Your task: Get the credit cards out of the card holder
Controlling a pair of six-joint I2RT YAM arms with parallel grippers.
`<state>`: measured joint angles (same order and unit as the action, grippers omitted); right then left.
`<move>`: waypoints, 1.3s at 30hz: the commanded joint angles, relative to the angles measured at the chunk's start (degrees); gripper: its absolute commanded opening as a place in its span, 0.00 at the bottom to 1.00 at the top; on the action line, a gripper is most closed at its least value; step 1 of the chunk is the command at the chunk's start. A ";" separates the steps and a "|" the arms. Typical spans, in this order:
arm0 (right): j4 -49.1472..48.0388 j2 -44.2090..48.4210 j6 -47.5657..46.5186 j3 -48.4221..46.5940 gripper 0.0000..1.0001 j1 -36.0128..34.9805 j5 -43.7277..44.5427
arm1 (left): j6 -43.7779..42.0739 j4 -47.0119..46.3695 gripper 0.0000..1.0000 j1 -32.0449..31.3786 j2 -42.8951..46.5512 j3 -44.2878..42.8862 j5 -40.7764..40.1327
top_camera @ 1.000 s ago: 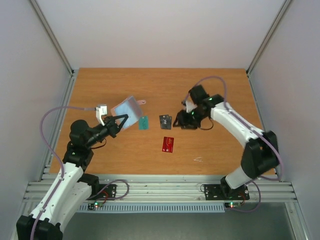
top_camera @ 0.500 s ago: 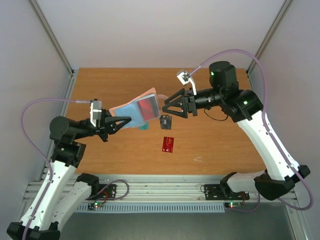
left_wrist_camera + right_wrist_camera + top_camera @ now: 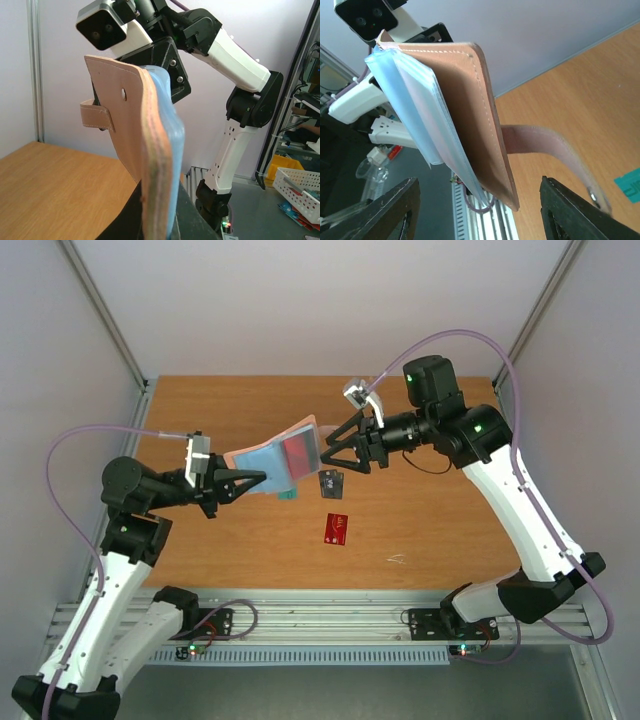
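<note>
L arm angles up from its base, forearm near level, pointing right. L fingers are clamped on the lower edge of the card holder, holding it in the air above the tabletop, blue pockets fanned. R arm stands high, elbow up, wrist aimed left. R fingers are spread wide by the holder's far end, no contact seen. Teal card, black card & red card lie on the tabletop.

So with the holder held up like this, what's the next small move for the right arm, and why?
Probably ease the right gripper forward onto the red card showing in the card holder, then close. Its jaws stand open facing the holder's free end, while the left gripper clamps the other end in the air.
</note>
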<state>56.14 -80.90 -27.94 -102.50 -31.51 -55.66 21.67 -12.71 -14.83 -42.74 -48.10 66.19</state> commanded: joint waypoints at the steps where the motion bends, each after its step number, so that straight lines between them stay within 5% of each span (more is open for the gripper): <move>1: 2.08 0.24 -6.36 -2.87 0.67 0.39 1.99 | -3.37 1.92 0.00 -0.09 0.01 -2.92 1.20; 13: -1.66 -2.32 -2.79 -2.87 0.61 -0.21 9.58 | -4.79 2.40 0.00 -0.18 -0.67 -3.04 1.15; 29: -5.77 -1.77 -4.49 0.89 0.67 -0.96 16.68 | -4.09 0.96 0.00 -0.11 -0.19 -1.63 1.01; 39: -5.23 -3.79 -2.06 -0.71 0.68 -1.27 3.89 | -3.85 1.11 0.00 -0.11 0.16 -0.23 -0.97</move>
<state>52.82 -84.36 -31.05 -102.41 -32.42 -44.93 17.96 -9.26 -14.83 -43.46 -49.01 66.52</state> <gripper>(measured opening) 0.677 0.050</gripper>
